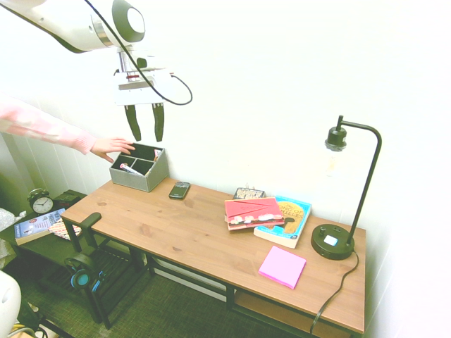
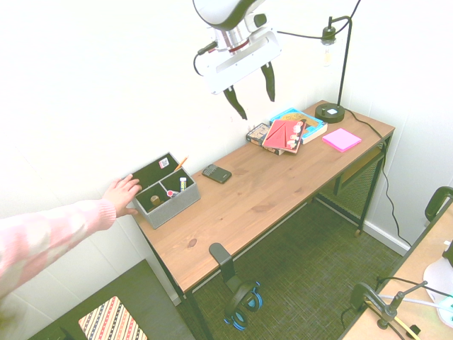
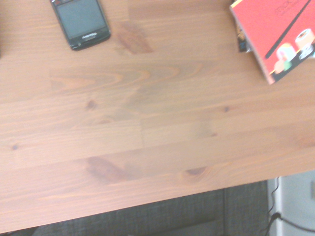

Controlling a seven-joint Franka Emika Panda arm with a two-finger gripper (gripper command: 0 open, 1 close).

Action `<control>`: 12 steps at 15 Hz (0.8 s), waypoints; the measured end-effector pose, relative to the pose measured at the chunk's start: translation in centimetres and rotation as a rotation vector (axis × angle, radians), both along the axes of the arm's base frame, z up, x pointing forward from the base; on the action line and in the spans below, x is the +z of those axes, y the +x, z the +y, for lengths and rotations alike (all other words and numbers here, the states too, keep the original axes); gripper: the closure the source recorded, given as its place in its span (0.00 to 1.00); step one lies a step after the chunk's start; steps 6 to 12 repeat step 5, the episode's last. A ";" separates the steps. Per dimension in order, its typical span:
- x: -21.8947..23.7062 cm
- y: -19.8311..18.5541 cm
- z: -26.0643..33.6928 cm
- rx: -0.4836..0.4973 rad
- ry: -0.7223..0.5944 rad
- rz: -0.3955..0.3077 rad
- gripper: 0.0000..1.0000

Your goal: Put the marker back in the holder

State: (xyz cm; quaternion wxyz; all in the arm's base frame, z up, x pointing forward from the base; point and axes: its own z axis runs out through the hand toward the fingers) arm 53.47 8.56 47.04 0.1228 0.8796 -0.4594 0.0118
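Hanging high above the bench [image 1: 204, 232], the hand [image 1: 145, 124] has its two dark fingers [image 2: 234, 103] spread wide apart, holding nothing and touching nothing. It sits above the bare wood between the phone and the red booklet, well to the lamp side of the holder.

The holder, a grey box with dark compartments, stands at the end of the bench farthest from the lamp [image 1: 345, 190], close to the wall. The marker [image 1: 130, 169] lies slanted inside one of its compartments, white body with a red end showing; in the second exterior view a small white piece with a red tip [image 2: 170, 192] shows in a front compartment of the holder [image 2: 173, 205].

A person's hand [image 1: 113, 146], in a pink sleeve, rests on the holder's far rim, on the side away from the lamp; the second exterior view shows the same person's hand [image 2: 122, 194] pressed against the holder's wall.

Just beside the holder, toward the lamp, a dark phone [image 1: 180, 190] lies flat on the bench. Farther that way sits a red booklet [image 1: 254, 212] stacked over a blue book [image 1: 292, 218], then a pink pad of sticky notes [image 1: 282, 266] near the lamp's round base.

The wrist view shows bare wood, the phone [image 3: 81, 22] at one corner and the red booklet [image 3: 280, 37] at another.
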 end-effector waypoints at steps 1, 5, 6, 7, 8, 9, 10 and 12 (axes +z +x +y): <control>0.4 -1.0 -0.5 0.031 0.007 -0.043 0.00; 1.9 -6.6 -4.8 0.079 0.100 -0.148 0.00; 1.9 -6.6 -4.8 0.079 0.100 -0.148 0.00; 1.9 -6.6 -4.8 0.079 0.100 -0.148 0.00; 1.9 -6.6 -4.8 0.079 0.100 -0.148 0.00; 1.9 -6.6 -4.8 0.079 0.100 -0.148 0.00; 1.9 -6.6 -4.8 0.079 0.100 -0.148 0.00; 1.9 -6.6 -4.8 0.079 0.100 -0.148 0.00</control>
